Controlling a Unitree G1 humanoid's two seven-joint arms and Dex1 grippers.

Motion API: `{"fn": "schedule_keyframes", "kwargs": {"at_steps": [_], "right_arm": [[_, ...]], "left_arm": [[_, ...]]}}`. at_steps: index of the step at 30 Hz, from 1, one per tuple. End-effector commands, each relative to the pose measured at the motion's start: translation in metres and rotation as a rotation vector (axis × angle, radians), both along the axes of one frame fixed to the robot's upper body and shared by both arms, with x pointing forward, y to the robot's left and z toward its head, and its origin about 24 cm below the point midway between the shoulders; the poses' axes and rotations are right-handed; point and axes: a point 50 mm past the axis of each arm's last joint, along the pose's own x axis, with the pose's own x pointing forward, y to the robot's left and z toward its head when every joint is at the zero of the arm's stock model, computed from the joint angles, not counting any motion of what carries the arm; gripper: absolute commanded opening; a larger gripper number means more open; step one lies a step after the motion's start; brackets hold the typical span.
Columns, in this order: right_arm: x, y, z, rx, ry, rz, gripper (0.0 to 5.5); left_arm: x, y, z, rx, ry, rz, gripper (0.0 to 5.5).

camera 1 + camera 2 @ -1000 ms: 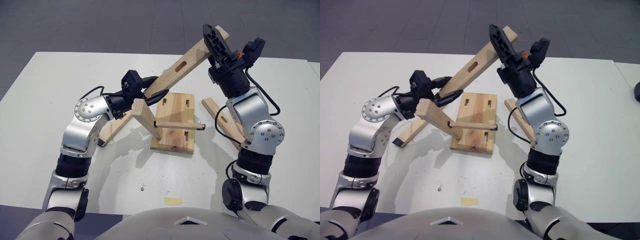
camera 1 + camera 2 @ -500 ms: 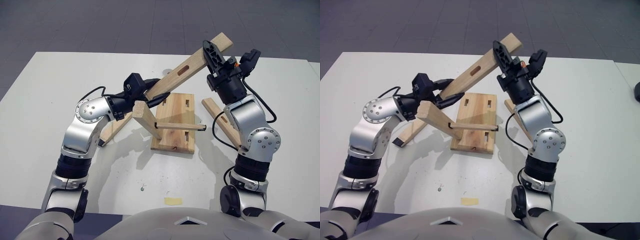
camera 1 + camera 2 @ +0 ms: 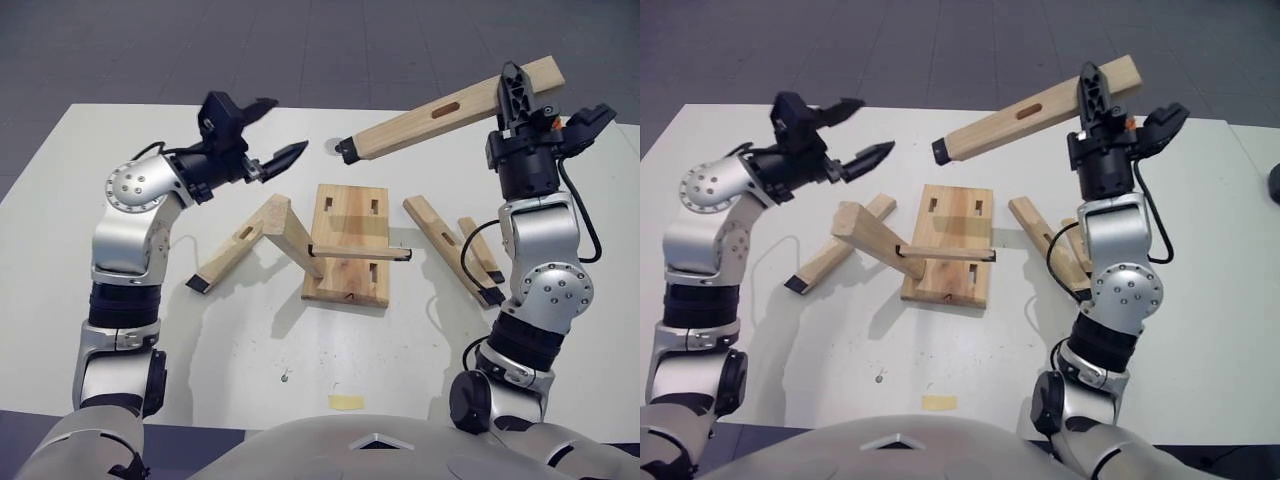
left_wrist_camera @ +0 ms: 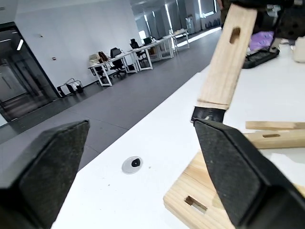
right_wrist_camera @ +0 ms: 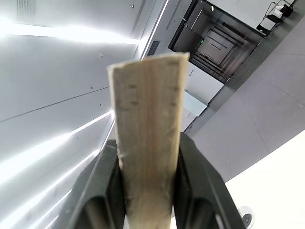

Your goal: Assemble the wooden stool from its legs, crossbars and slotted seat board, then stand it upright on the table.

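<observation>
With right claw (image 3: 517,100), clamping a slotted stool leg (image 3: 430,118) aloft over the counter (image 3: 300,340); with left claw (image 3: 283,128), splayed, grasping nothing.

Holding the left arm high at ten o'clock, elbow bent, wrist turned inward, with the left gripper (image 3: 286,127) spread wide and aimed toward three o'clock. Over at two o'clock, standing the right forearm nearly upright, with the right gripper (image 3: 517,92) clamped tight on a wooden leg (image 3: 430,118), pointing at twelve.
</observation>
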Motion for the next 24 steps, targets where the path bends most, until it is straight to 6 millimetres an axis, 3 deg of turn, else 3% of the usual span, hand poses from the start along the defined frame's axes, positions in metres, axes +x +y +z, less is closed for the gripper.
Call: {"fn": "schedule_keyframes", "kwargs": {"at_steps": [1, 5, 8, 14, 18, 24], "right_arm": [[-0.004, -0.025, 0.001, -0.052, 0.008, -0.067, 1.02], [-0.013, -0.055, -0.019, -0.133, 0.083, -0.116, 1.02], [-0.017, -0.067, -0.032, -0.173, 0.12, -0.12, 1.02], [-0.021, -0.06, -0.045, -0.169, 0.151, -0.12, 1.02], [-0.022, -0.057, -0.05, -0.152, 0.176, -0.128, 1.02], [-0.018, -0.052, -0.05, -0.182, 0.185, -0.082, 1.02]], "left_arm": [[-0.011, 0.022, 0.037, -0.08, -0.018, -0.03, 4.7], [-0.029, 0.023, 0.049, -0.104, 0.126, -0.242, 5.34], [-0.05, 0.021, 0.046, -0.03, 0.277, -0.417, 5.4], [-0.067, 0.021, 0.05, -0.003, 0.394, -0.588, 5.4], [-0.071, 0.005, 0.033, 0.033, 0.44, -0.653, 5.4], [-0.076, -0.011, 0.01, 0.08, 0.468, -0.651, 4.39]]}}
